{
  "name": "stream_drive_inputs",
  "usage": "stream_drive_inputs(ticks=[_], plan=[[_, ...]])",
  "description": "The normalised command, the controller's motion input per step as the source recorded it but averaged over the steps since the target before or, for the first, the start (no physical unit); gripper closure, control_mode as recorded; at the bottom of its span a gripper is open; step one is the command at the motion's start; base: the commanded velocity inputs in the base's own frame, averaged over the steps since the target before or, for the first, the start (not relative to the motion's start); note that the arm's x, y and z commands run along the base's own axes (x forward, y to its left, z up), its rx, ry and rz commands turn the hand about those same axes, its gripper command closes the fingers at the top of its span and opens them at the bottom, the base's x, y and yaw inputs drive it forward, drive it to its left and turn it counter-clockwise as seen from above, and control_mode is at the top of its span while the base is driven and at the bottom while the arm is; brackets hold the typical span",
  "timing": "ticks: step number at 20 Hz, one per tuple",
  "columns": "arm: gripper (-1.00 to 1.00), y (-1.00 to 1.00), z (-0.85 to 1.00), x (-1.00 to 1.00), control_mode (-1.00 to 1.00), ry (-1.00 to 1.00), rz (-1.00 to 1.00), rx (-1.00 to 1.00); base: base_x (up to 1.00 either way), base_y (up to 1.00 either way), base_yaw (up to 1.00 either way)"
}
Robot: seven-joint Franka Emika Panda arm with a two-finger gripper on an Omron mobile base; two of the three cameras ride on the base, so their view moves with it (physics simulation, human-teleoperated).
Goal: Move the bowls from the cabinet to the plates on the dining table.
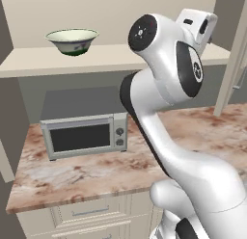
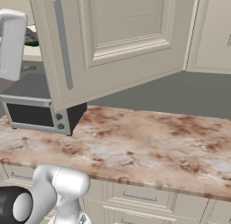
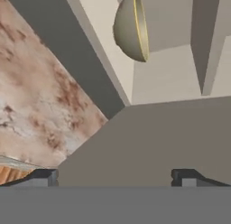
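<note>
Two bowls on shelf, white bowl [image 1: 73, 41] and tan bowl [image 3: 131, 28], cabinet door [image 2: 113, 38] swung open for reach; jaws spread, empty.

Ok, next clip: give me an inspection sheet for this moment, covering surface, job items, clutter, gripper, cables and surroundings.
Surface: pink-brown marbled stone counter, bare around the oven.
Job's things: wide cream-white bowl with dark green base upright on the cabinet shelf; olive-tan bowl with yellowish rim also on the shelf, in the hand view. Cabinet door swung open.
Clutter: grey toaster oven on the counter, door closed.
Gripper: gripper open, holding nothing, short of the olive-tan bowl.
Cables: nothing seen.
Surroundings: cream drawer fronts below the counter; grey back wall.
</note>
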Motion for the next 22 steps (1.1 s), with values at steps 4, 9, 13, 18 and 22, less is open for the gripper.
stream_drive_inputs(ticks=[4, 9, 13, 18, 22], plan=[[-1.00, -0.10, 0.00, 0.00, -1.00, 0.02, -0.19, -0.08, 0.00, 0.00, 0.00], [-1.00, -0.03, 0.03, 0.00, -1.00, 0.02, -0.22, -0.07, 0.00, 0.00, 0.00], [-1.00, -0.06, 0.02, 0.06, -1.00, 0.00, -0.20, -0.01, 0.00, 0.00, 0.00], [-1.00, -0.19, 0.00, 0.33, -1.00, 0.00, -0.15, -0.03, 0.00, 0.00, 0.00], [-1.00, -0.01, 0.00, 0.48, -1.00, 0.00, -0.12, -0.10, 0.00, 0.00, 0.00]])
